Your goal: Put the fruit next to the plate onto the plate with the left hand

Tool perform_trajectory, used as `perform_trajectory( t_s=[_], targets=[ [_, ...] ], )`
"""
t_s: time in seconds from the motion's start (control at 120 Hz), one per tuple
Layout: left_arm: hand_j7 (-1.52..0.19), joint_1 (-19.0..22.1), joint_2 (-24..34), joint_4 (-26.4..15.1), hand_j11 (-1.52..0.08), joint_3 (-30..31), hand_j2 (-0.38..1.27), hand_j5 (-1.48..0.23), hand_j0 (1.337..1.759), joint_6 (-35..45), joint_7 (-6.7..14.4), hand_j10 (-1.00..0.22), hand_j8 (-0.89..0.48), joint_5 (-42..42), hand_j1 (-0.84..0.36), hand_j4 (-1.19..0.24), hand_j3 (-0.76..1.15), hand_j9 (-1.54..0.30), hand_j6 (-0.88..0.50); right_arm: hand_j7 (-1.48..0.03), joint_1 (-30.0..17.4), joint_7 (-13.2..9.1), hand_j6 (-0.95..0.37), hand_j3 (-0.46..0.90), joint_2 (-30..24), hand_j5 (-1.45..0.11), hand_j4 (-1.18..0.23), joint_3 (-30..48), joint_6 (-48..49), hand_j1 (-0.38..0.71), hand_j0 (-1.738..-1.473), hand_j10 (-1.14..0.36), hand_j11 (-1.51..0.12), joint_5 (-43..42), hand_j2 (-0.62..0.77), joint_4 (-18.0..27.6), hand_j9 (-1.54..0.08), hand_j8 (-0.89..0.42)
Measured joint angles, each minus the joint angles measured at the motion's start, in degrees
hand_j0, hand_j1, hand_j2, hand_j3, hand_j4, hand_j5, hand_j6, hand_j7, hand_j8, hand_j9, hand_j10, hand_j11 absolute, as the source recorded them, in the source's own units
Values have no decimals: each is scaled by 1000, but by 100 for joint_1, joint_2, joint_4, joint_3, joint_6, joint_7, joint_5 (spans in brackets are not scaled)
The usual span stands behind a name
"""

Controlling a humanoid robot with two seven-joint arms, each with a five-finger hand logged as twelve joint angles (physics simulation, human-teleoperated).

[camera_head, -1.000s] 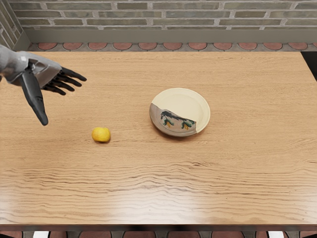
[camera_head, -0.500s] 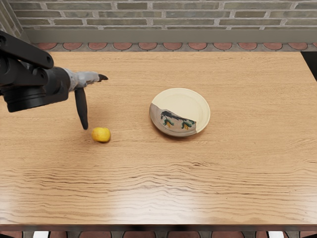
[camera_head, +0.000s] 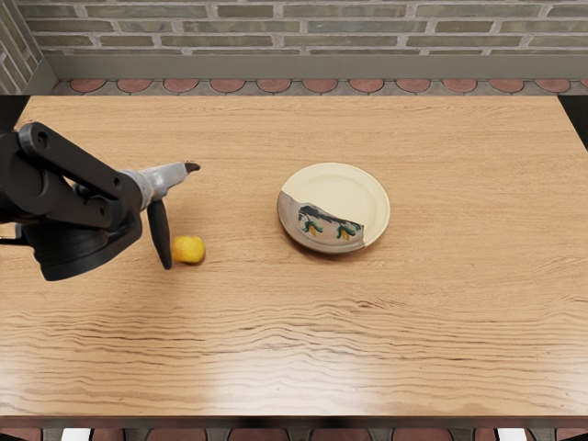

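A small yellow fruit (camera_head: 188, 249) lies on the wooden table (camera_head: 386, 312), to the left of a cream plate (camera_head: 335, 207) with a grey painted patch. My left hand (camera_head: 165, 207) comes in from the left edge and hovers just left of the fruit. Its thumb (camera_head: 160, 233) points down close beside the fruit, and a dark fingertip (camera_head: 188, 168) stretches out above it. The hand is spread and holds nothing. The fruit rests apart from the plate. The right arm is out of view.
The bulky dark forearm (camera_head: 64, 211) covers part of the table's left side. A brick wall (camera_head: 303, 28) runs along the far edge of the table.
The left hand has come down and moved slightly right, so its thumb now hangs right beside the fruit. The fruit and plate have not moved.
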Motion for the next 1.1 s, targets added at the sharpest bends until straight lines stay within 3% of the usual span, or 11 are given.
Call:
perform_trajectory(
  t_s=[0.45, 1.1],
  targets=[
    [-204, 607, -449, 72, -204, -208, 32, -204, 1658, 335, -31, -157, -157, -743, 160, -157, 0, -204, -158, -17, 0, 0, -13, 0, 0, -17, -13, 0, 0, -333, -1658, -13, -17, 0, -3, 0, -17, -13],
    [-292, 749, -482, 196, -292, -197, 45, -292, 1658, 349, -27, -225, -225, -1144, 79, -225, 0, -292, -225, -17, 0, 0, -13, 0, 0, -17, -13, -1, 0, -333, -1658, -13, -17, 0, -3, -1, -17, -13]
  ],
)
